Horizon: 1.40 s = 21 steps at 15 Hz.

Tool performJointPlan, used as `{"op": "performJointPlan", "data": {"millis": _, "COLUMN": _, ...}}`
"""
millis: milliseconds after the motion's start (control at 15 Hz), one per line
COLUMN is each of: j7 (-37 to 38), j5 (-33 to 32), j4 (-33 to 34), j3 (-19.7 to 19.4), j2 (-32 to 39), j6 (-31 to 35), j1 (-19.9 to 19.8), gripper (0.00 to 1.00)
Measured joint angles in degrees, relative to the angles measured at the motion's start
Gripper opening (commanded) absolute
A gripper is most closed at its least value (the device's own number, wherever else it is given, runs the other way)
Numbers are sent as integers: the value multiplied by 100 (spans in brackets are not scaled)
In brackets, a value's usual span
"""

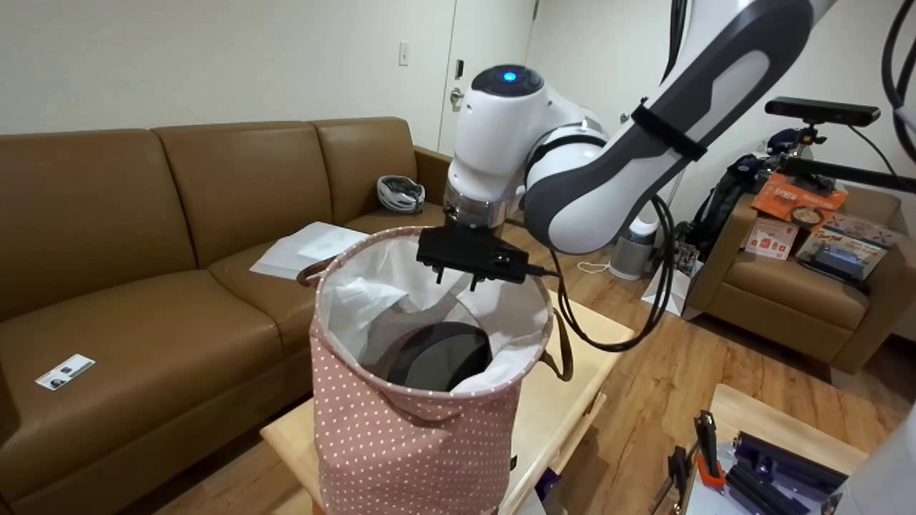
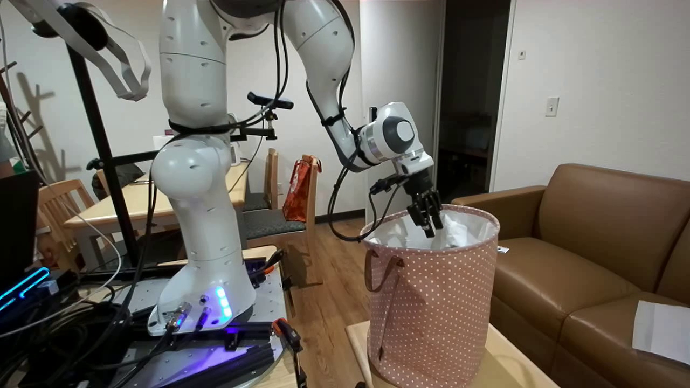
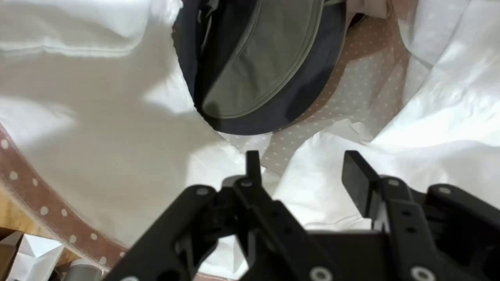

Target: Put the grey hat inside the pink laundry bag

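Grey hat (image 3: 265,74) inside pink laundry bag (image 1: 422,443), end effector (image 3: 300,166) above — jaws apart

One robot arm (image 2: 202,215), one gripper (image 3: 303,171) with two fingers (image 3: 356,183), one pink laundry bag (image 2: 431,318) with two handles (image 1: 567,349) and one grey hat (image 3: 265,74) appear alongside one brown sofa (image 1: 129,336) (three back cushions (image 1: 243,189) show in an exterior view), one brown armchair (image 1: 794,300) and one small card (image 1: 66,372).

grey hat (image 3: 269,66): cropped by wrist view's top | pink laundry bag (image 1: 415,458): base cropped in an exterior view | card (image 1: 65,372): unreadable
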Motion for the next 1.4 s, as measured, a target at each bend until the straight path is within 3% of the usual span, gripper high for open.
{"op": "performJointPlan", "data": {"millis": 200, "j7": -1006, "j5": 981, "j4": 175, "j3": -41, "j2": -79, "j6": -488, "j1": 85, "gripper": 100}}
{"op": "performJointPlan", "data": {"millis": 600, "j7": -3307, "j5": 2910, "j4": 582, "j3": -158, "j2": -562, "j6": -1361, "j1": 102, "gripper": 100}}
{"op": "performJointPlan", "data": {"millis": 1000, "j7": -5821, "j5": 4391, "j4": 582, "j3": -166, "j2": -1043, "j6": -1404, "j1": 174, "gripper": 100}}
{"op": "performJointPlan", "data": {"millis": 1200, "j7": -7011, "j5": 4750, "j4": 572, "j3": -182, "j2": -1274, "j6": -1613, "j1": 189, "gripper": 100}}
{"op": "performJointPlan", "data": {"millis": 1400, "j7": -7922, "j5": 4706, "j4": 541, "j3": -221, "j2": -1407, "j6": -1763, "j1": 186, "gripper": 100}}
